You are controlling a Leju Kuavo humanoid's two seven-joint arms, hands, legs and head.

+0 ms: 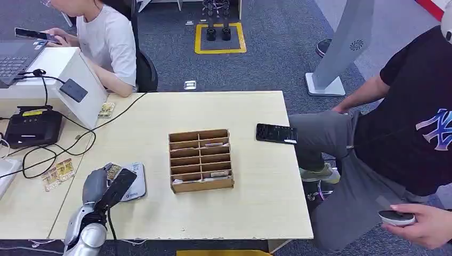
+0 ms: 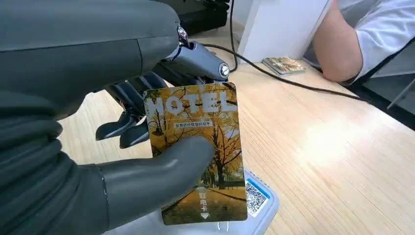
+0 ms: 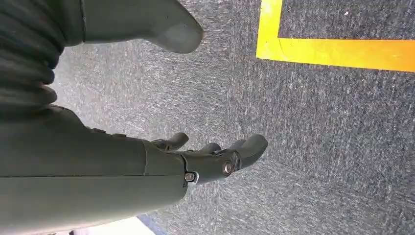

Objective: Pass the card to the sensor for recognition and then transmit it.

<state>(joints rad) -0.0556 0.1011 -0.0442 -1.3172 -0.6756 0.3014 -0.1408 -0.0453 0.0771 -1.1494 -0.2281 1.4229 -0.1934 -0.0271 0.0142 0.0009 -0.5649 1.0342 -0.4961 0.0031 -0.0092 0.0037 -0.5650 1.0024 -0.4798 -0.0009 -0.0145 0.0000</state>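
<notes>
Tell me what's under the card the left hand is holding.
The card in the left hand hangs over the pale sensor pad, QR sticker showing. The pad's middle is covered.

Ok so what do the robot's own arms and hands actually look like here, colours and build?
The left arm is silver metal with a black cable along it, ending in the left hand: grey ribbed cover at the wrist, thick smooth grey thumb, darker glossy fingers with silver screw pivots. The right hand matches: grey ribbed cover, matte grey shell, dark fingers, small metal screws.

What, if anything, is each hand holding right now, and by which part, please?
The left hand holds the hotel card, thumb pressed on its printed face and fingers behind it, above the sensor pad. The right hand holds nothing, hanging above the carpet.
</notes>
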